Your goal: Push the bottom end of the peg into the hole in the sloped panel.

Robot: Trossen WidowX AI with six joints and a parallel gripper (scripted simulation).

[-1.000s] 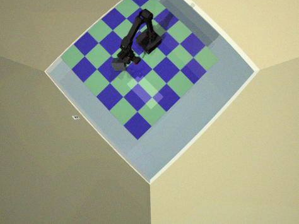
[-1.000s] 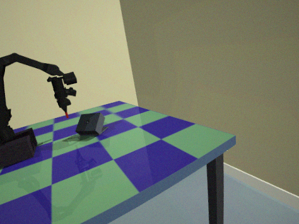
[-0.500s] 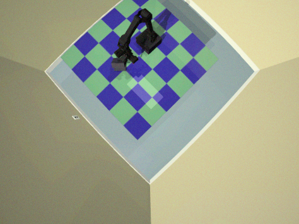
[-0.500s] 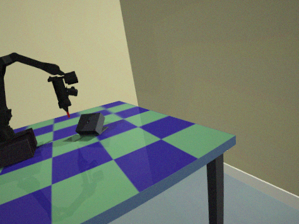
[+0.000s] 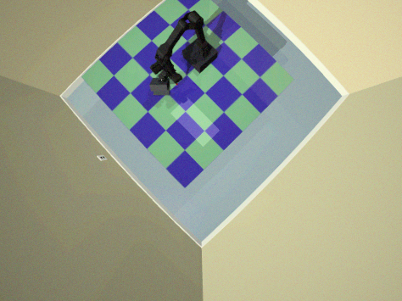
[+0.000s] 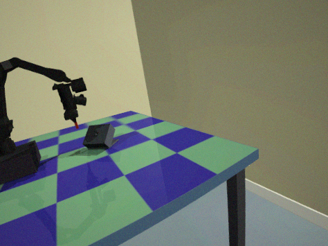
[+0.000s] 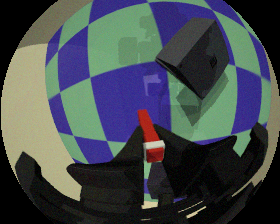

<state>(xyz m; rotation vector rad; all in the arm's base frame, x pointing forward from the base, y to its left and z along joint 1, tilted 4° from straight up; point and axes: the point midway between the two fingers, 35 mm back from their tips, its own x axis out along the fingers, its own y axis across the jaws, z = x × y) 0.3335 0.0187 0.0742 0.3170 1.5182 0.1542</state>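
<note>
- Presently, my gripper pinches the red peg, raised just beside the sloped panel.
- Peg's long axis tips downward; the panel's hole lies ahead, apart from its tip.

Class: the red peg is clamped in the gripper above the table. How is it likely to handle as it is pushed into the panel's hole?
The red peg looks thin and straight, so probably stiff. Only its top sits in the gripper, so it may pivot if it meets the sloped panel off-line.
</note>
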